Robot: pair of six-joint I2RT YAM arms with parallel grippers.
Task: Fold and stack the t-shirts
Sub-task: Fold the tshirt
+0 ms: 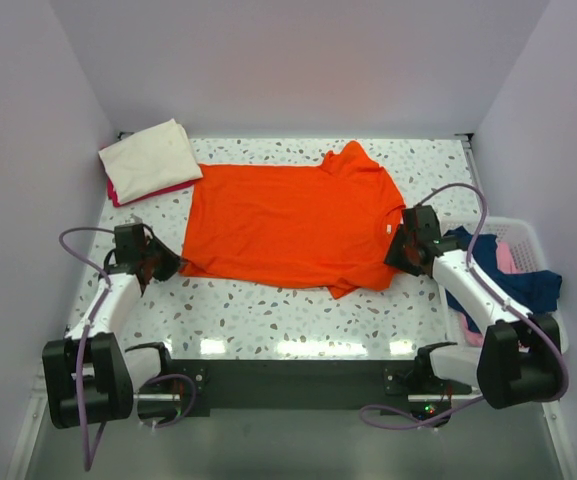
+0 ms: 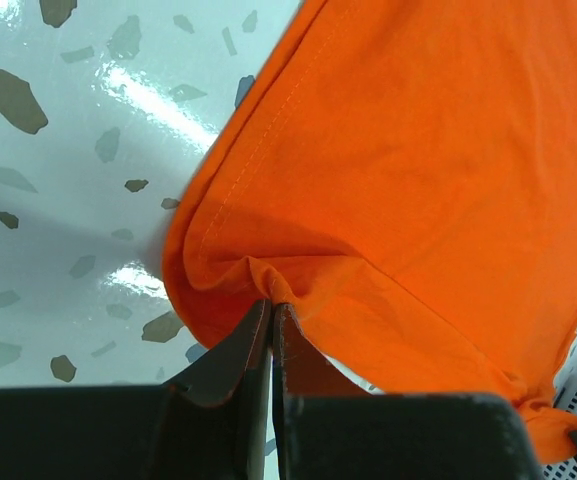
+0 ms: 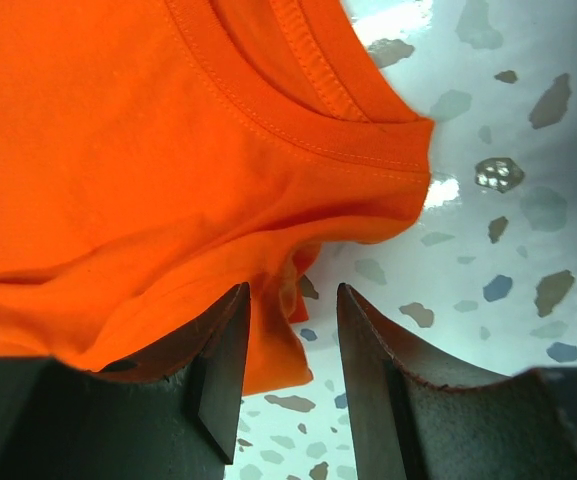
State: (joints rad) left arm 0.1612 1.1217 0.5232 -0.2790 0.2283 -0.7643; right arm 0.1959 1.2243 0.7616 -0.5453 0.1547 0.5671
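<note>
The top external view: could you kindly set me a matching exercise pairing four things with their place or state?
Things: 1 bright orange cloth t-shirt; 2 folded cream cloth t-shirt; 3 white plastic lattice basket; 4 left gripper.
Places or states: A far left corner of the table; B right edge of the table; C spread flat mid-table; D shut on orange cloth.
Pairs: 1-C, 2-A, 3-B, 4-D.
</note>
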